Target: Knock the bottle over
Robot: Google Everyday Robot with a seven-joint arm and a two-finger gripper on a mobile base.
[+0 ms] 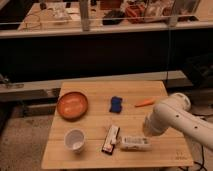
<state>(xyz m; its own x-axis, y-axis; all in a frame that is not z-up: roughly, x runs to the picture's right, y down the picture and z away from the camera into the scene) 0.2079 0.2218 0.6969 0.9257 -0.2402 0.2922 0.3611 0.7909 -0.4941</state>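
At the left of the wooden table (pixel 90 156) sat a round orange-brown dish (pixel 72 105), and nearer the front edge a white cup (pixel 75 140) stood upright, mouth up. To their right a flat black-and-white box (pixel 110 139) lay lengthwise toward the front, with a small blue object (pixel 116 104) behind it near the table's middle; what the blue thing was could not be made out.

Just right of the box, the bottle (pixel 135 143) lay on its side close to the front edge, its long axis running left to right. Its right end reached the tip of the arm, and whether the two touched was not clear.

Further back a thin orange item (pixel 145 103) rested near the right side.

The white arm (pixel 172 116) came in from the lower right, cut off by the picture's edge. The gripper (pixel 148 133) was low over the table at the bottle's right end, mostly hidden by the thick wrist; whether it was spread or closed could not be told.
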